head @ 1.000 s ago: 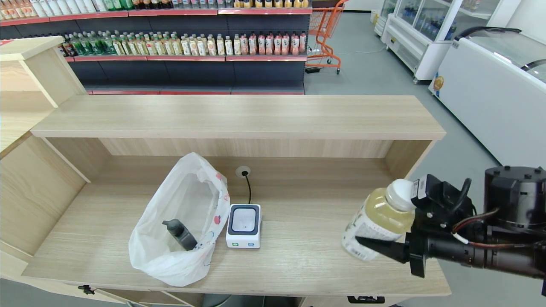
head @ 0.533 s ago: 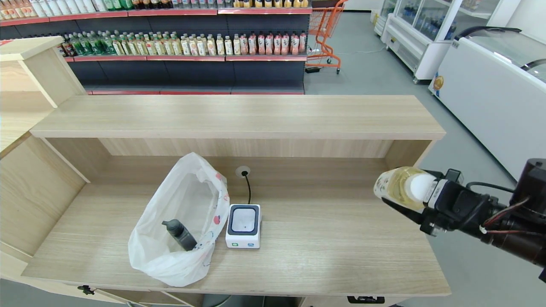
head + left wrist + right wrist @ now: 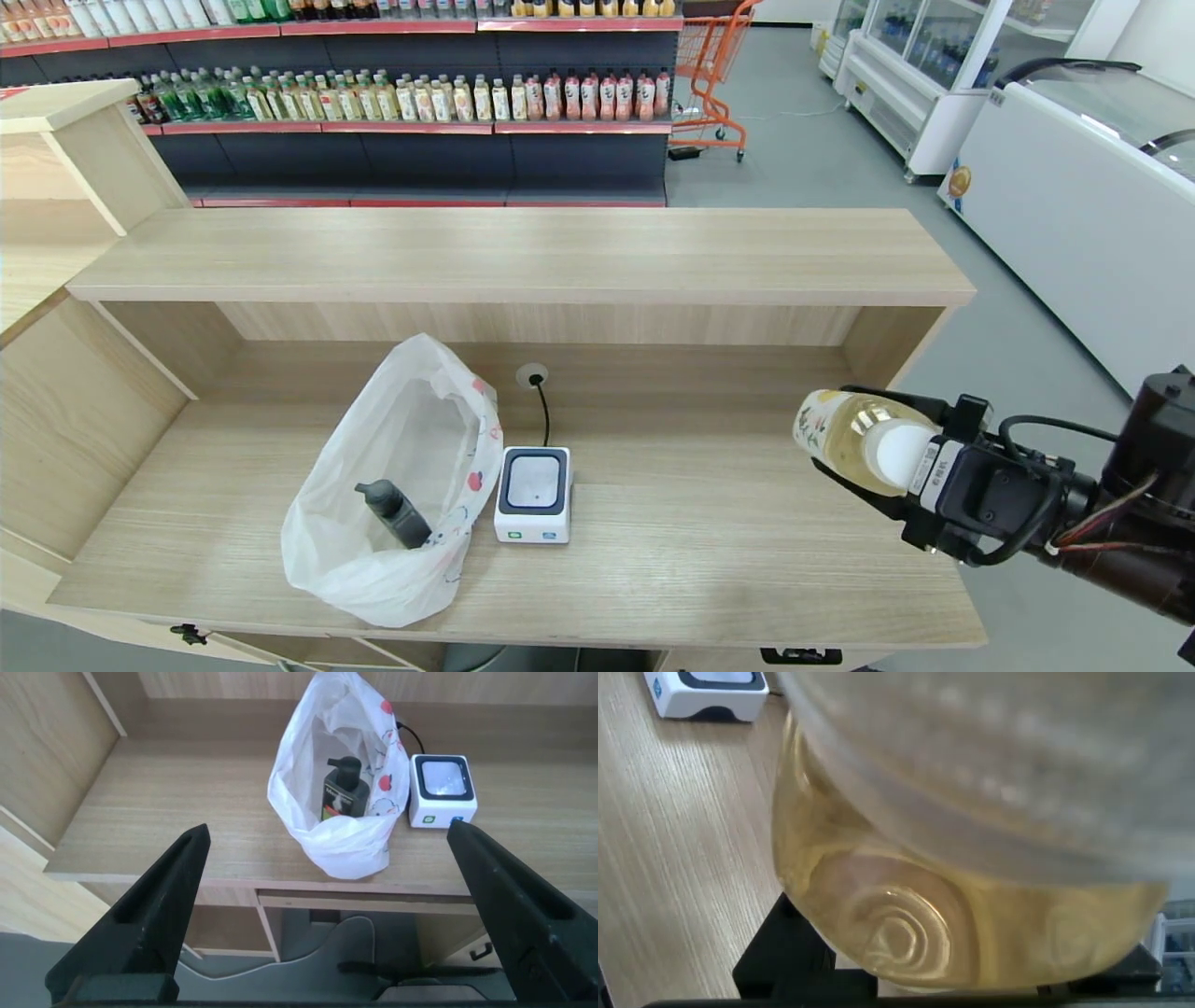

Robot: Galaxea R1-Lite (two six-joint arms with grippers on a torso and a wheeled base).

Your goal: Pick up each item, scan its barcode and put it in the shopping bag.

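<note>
Wooden counter (image 3: 709, 579) fills the lower frame, our shopping bag (image 3: 392, 485) open left of centre. At right, our right gripper (image 3: 840, 433) is clamped on the yellow drink bottle (image 3: 823, 425), held sideways above the counter's end. Our left gripper (image 3: 327, 833) has its jaws wide apart. Beside the bag sits the scanner (image 3: 533, 493). We fear the slick bottle swivelling, its barcode missing the window.

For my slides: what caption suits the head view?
Right hand holds a yellow drink bottle near the right end of the counter; barcode scanner and shopping bag sit mid-counter.
</note>
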